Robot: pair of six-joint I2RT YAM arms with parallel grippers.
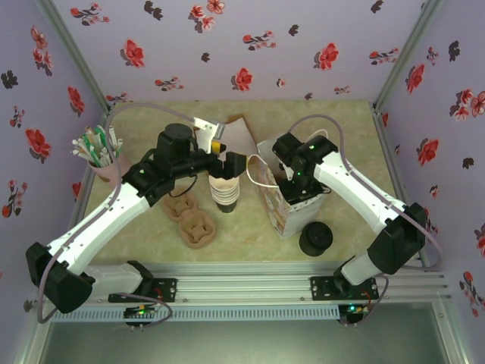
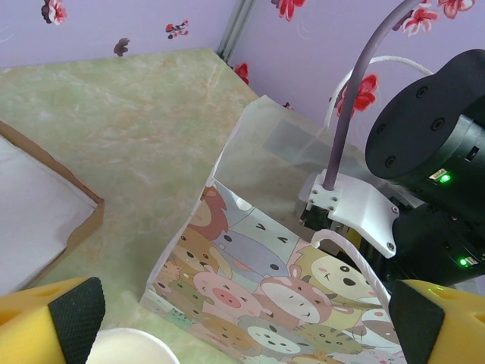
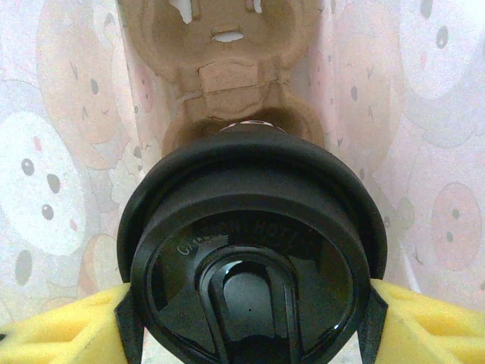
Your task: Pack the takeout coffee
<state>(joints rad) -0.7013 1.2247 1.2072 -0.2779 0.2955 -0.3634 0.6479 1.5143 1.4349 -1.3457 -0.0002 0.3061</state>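
The takeout coffee (image 3: 254, 243), a cup under a round black lid, hangs inside the cartoon-animal paper bag (image 1: 282, 211), just above a brown pulp cup carrier (image 3: 227, 68) at the bag's bottom. My right gripper (image 3: 250, 318) is shut on the cup, its yellow fingers (image 3: 432, 318) pressed against both sides below the lid; from above, the right gripper (image 1: 294, 182) reaches down into the bag's mouth. My left gripper (image 2: 246, 326) is open beside the bag (image 2: 265, 280), hovering over the cream rim of a lidless cup (image 2: 129, 347). Its fingers (image 2: 76, 311) hold nothing.
A stack of lidless cups (image 1: 225, 191) stands left of the bag under the left gripper (image 1: 226, 163). Pulp carriers (image 1: 189, 220) lie front left, a pile of black lids (image 1: 315, 239) front right, a cup of stirrers (image 1: 98, 155) far left, and a brown tray (image 2: 45, 205) behind.
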